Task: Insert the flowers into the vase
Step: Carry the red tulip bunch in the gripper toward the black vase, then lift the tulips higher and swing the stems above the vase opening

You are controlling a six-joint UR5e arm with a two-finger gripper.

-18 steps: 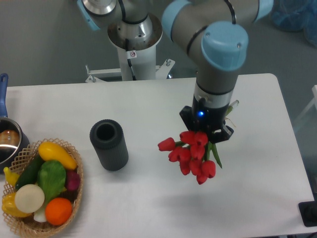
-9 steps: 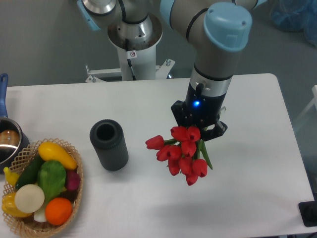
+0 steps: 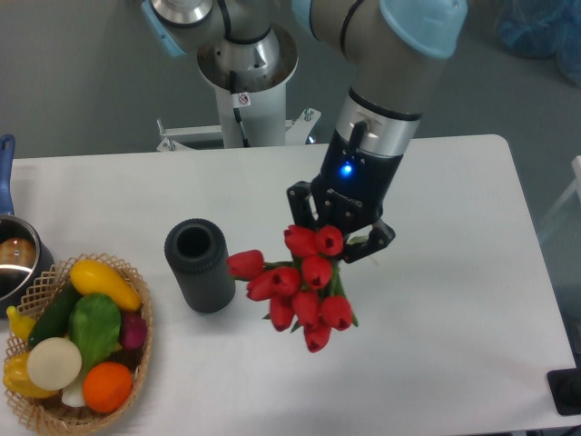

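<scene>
The flowers [image 3: 300, 282], a bunch of red tulip buds with green leaves, hang in the air above the table, heads toward the camera. My gripper [image 3: 338, 229] is shut on their stems, which are mostly hidden under the buds and the gripper body. The vase [image 3: 200, 264], a dark ribbed cylinder with an open round mouth, stands on the white table to the left of the bunch. The leftmost bud sits just right of the vase's side. Nothing is in the vase's mouth.
A wicker basket [image 3: 134, 363] of colourful vegetables sits at the front left. A metal pot [image 3: 16, 259] with a blue handle is at the left edge. The robot's base [image 3: 245, 82] stands behind the table.
The arm has carried the flowers leftward toward the vase over both steps. The vase, basket and pot have not moved.
</scene>
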